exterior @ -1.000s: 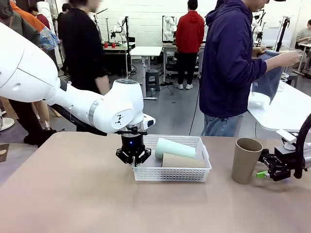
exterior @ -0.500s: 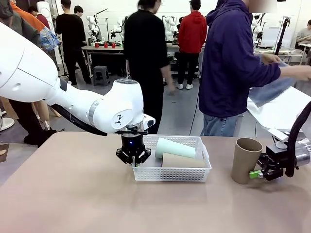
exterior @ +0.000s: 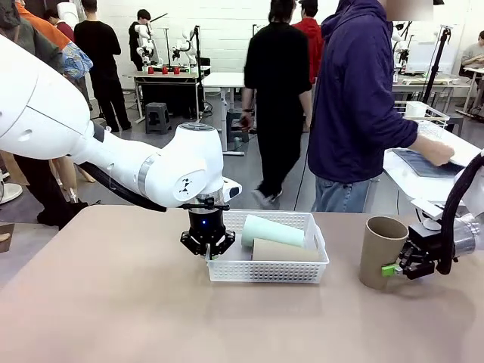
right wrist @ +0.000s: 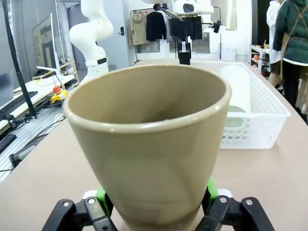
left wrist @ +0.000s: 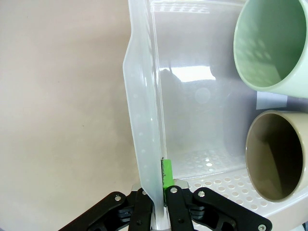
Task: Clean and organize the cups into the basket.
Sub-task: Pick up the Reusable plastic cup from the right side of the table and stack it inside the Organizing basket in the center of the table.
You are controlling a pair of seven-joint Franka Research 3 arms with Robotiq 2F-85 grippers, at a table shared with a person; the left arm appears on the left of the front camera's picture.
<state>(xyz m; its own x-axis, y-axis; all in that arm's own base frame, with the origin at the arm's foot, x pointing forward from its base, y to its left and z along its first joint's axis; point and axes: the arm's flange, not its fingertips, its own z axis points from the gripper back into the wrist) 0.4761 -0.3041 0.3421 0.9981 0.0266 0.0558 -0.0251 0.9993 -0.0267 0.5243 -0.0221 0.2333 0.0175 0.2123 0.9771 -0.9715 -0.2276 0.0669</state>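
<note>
White wall (exterior: 223,26), gry floor (exterior: 234,180), bg tables (exterior: 223,79)

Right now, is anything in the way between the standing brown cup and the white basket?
No, the bare table between the upright cup and the basket has nothing on it. The right gripper grips the cup low down. Inside, a green cup and a tan cup lie at the right end.

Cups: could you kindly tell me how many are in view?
3. A pale green cup and a tan cup lie on their sides in the white basket; a second tan cup stands upright on the table, gripped by the right pincer. Another could hide behind the basket.
</note>
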